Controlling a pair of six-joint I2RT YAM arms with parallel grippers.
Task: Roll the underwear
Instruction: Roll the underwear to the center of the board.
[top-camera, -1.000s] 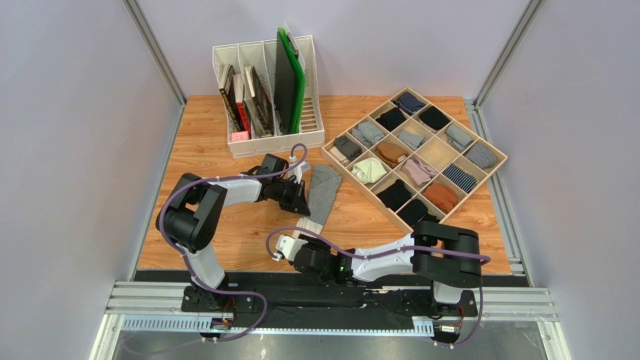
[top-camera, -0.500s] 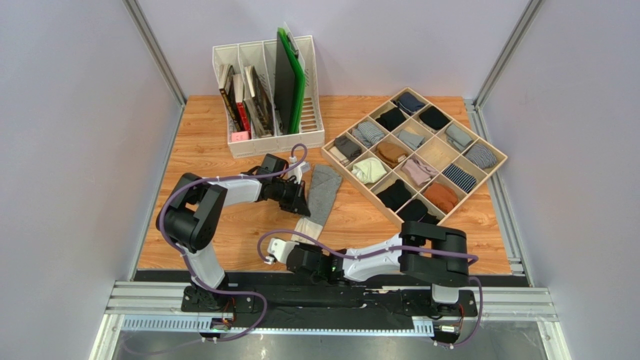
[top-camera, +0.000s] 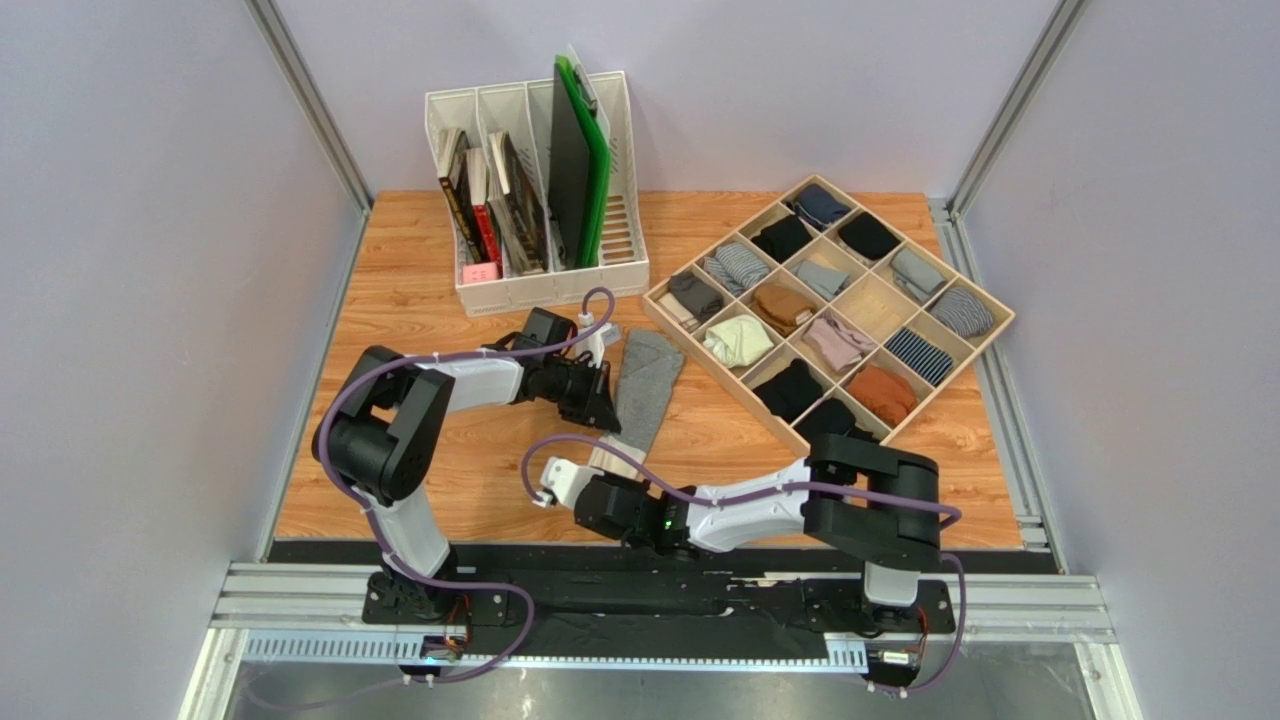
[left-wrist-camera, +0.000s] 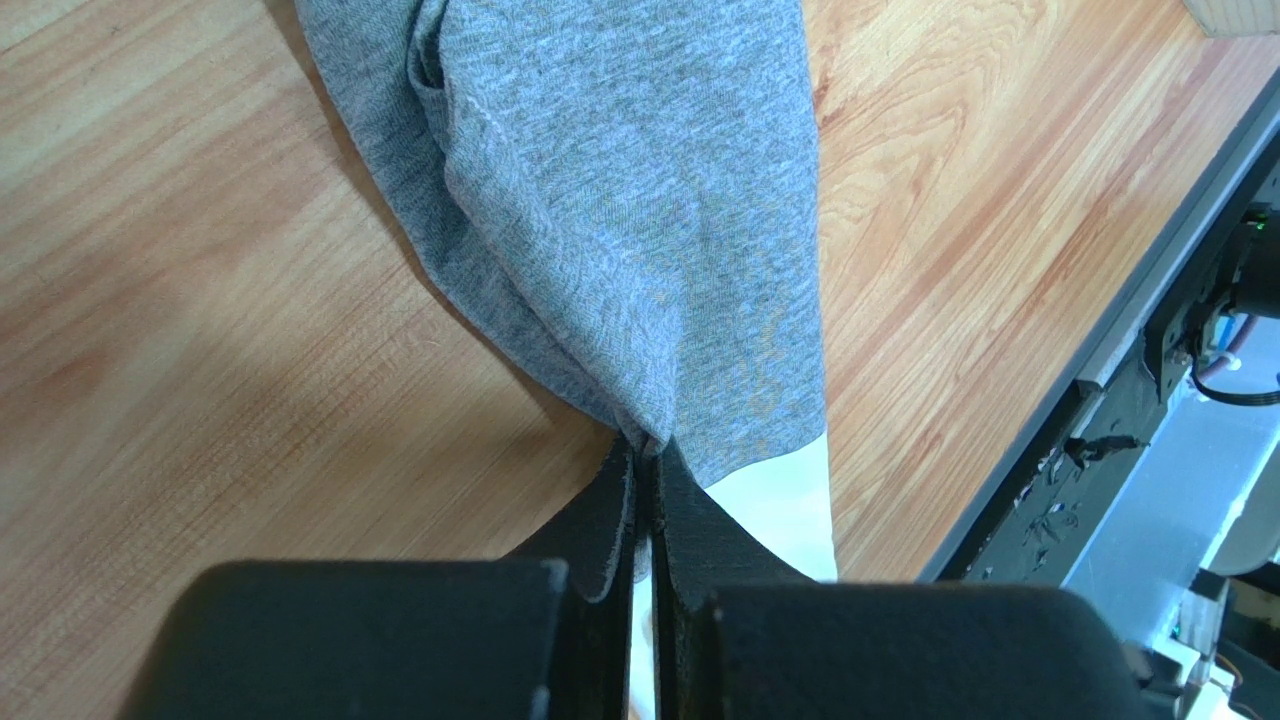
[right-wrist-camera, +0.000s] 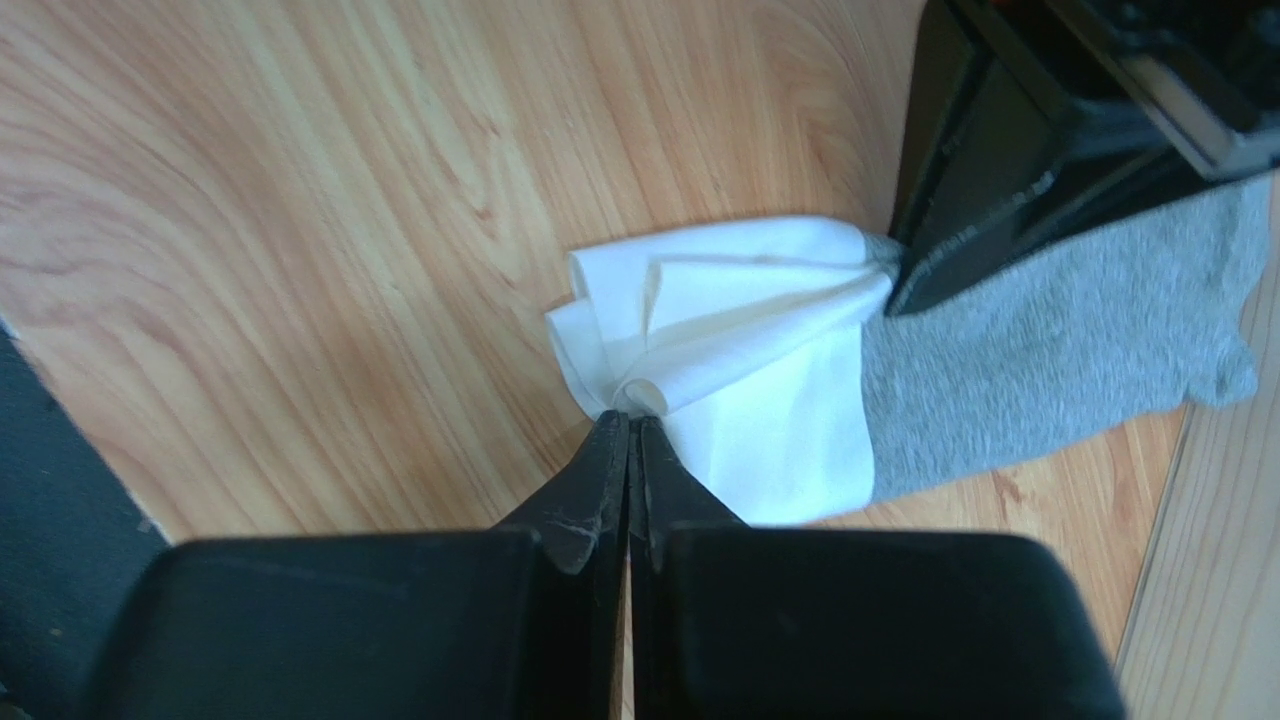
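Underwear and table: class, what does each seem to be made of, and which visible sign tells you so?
Underwear: soft knit fabric, probably cotton jersey; matte heather-grey with fine flecks, and it bunches into folds. Waistband: smooth white cloth, likely elastic; it gathers in soft pleats. Table: wood or wood-look laminate; grain lines under a slight sheen.

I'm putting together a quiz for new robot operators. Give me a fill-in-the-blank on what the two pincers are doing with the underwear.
1. The left pincer pinches the underwear where grey fabric meets the ____ waistband.
2. The right pincer is ____ on that waistband's bunched end.
3. The underwear lies on a ____ table.
Missing words: white; shut; wooden.
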